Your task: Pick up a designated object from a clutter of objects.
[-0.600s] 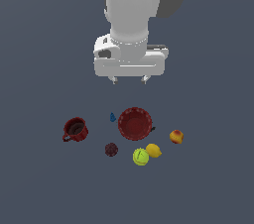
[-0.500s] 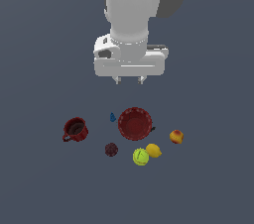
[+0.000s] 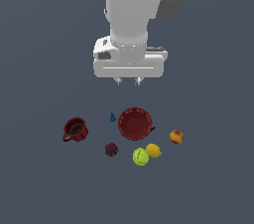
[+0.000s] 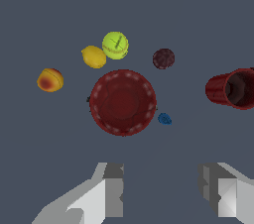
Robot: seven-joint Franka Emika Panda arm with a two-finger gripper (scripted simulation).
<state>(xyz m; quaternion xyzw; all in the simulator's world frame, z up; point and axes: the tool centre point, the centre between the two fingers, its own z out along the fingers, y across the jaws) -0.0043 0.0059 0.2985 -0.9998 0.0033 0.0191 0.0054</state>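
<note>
The designated object, a wide dark red bowl with a scalloped rim (image 3: pixel 135 123) (image 4: pixel 123 101), sits upright in the middle of the clutter of objects. My gripper (image 3: pixel 128 82) (image 4: pixel 163 188) hangs well above the floor, open, with nothing between its fingers. In the wrist view the bowl lies just beyond the fingertips, slightly toward the lighter finger (image 4: pixel 111 191). Around the bowl lie a tiny blue piece (image 3: pixel 112 117) (image 4: pixel 164 118), a maroon ball (image 3: pixel 111 149) (image 4: pixel 163 58), a green tennis ball (image 3: pixel 140 156) (image 4: pixel 115 45) and a lemon (image 3: pixel 154 150) (image 4: pixel 94 56).
A red mug with a handle (image 3: pixel 75 129) (image 4: pixel 232 89) stands at the exterior view's left. An orange-red peach (image 3: pixel 176 136) (image 4: pixel 50 80) lies at its right. A dark wrench (image 3: pixel 153 129) pokes out from under the bowl's rim, mostly hidden. Everything rests on a plain dark grey floor.
</note>
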